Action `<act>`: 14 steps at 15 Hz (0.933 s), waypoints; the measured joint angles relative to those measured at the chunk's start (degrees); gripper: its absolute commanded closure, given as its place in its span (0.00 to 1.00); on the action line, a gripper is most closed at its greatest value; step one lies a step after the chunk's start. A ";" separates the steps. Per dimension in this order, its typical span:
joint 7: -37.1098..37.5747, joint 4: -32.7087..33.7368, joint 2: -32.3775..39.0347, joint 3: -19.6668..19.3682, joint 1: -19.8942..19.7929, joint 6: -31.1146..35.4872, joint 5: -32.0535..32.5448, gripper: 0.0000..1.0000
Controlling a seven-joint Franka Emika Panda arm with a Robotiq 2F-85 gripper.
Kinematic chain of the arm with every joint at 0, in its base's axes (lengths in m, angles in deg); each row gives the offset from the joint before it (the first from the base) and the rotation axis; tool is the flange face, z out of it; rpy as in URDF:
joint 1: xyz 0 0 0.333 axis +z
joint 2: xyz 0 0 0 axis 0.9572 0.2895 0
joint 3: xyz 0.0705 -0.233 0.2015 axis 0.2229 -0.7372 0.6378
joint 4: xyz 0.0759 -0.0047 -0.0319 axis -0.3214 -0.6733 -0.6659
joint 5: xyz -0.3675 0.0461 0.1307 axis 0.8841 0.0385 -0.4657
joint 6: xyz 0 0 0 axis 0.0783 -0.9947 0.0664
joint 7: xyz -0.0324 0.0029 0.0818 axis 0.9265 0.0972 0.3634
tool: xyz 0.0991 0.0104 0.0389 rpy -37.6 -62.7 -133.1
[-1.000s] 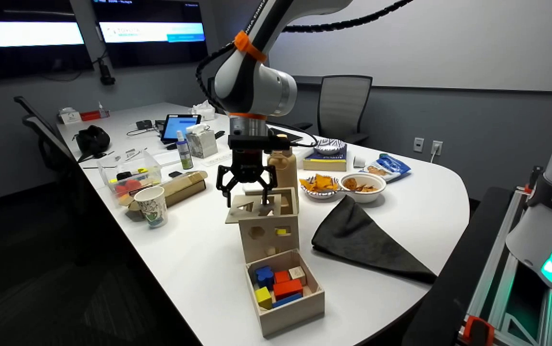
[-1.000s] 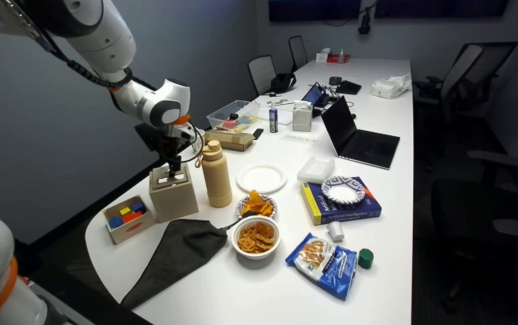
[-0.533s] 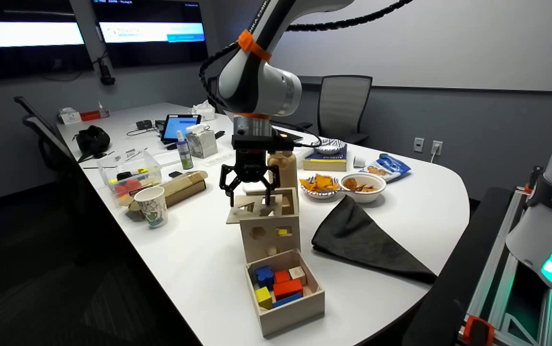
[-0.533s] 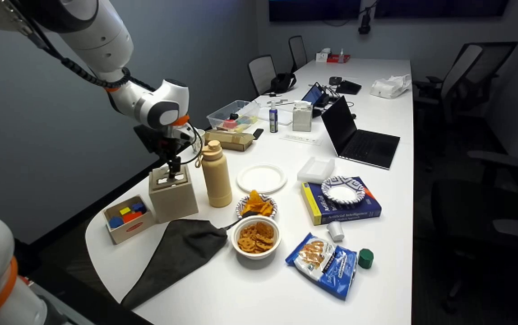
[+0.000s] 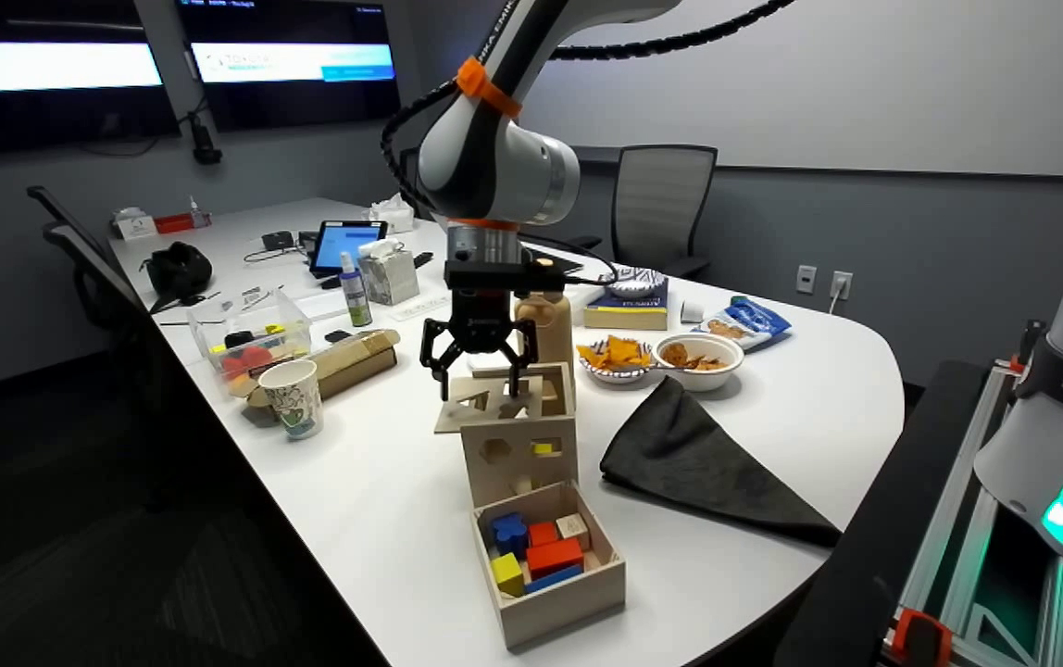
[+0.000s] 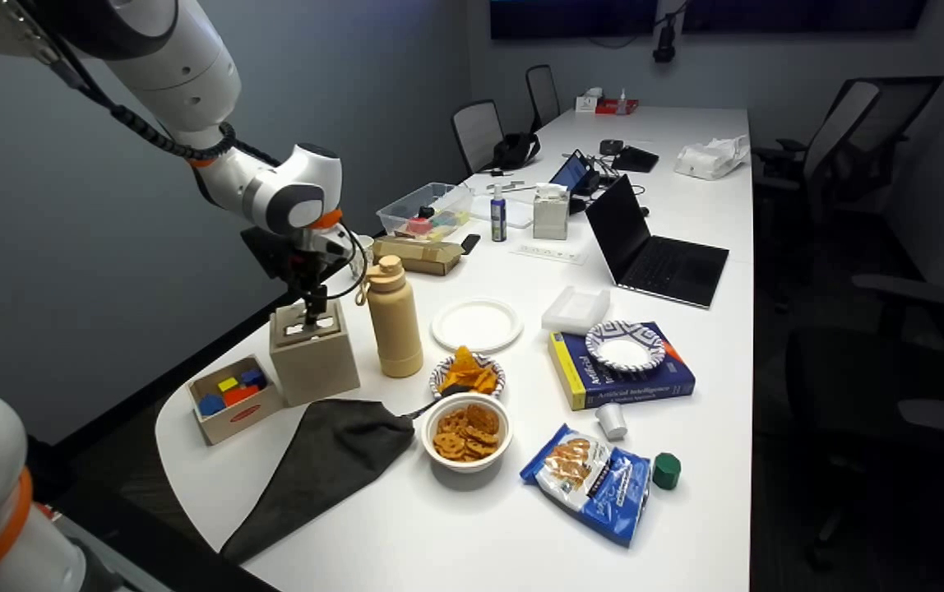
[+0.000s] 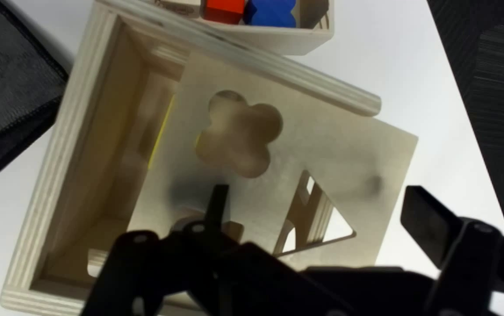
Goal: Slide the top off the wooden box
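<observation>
The wooden box stands upright on the table in both exterior views. The wrist view shows its rim and part of its open inside. The top, a flat pale panel with a clover and a triangle cut-out, is partly slid off. It overhangs one side of the box in an exterior view. My gripper is open over the top. In the wrist view one finger is over the panel, partly hiding a cut-out; the other is beyond its outer edge. Whether the fingertip is inside the cut-out I cannot tell.
A low wooden tray with coloured blocks stands against the box. A tan bottle stands close beside it. A black cloth, snack bowls and a paper cup are nearby. The table edge runs near the overhanging side.
My gripper has shifted a few pixels sideways and partly back, still open. The box and top have shifted very slightly; the overhang looks about the same.
</observation>
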 measured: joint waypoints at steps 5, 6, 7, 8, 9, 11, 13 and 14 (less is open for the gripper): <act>1.82 -1.78 -1.73 0.03 1.71 0.20 0.00 0.00; 2.78 -2.34 -2.29 0.01 2.11 0.20 0.00 0.00; 3.82 -2.84 -2.72 -0.05 2.52 0.20 0.00 0.00; 4.67 -3.17 -3.00 -0.06 2.83 0.20 0.00 0.00; 5.31 -3.46 -3.17 -0.06 3.05 0.20 0.00 0.00; 6.36 -3.76 -3.20 -0.09 3.26 0.20 0.00 0.00; 6.63 -3.81 -3.12 -0.28 3.25 0.20 0.00 0.00; 6.63 -3.81 -3.04 -0.41 3.21 0.20 0.00 0.00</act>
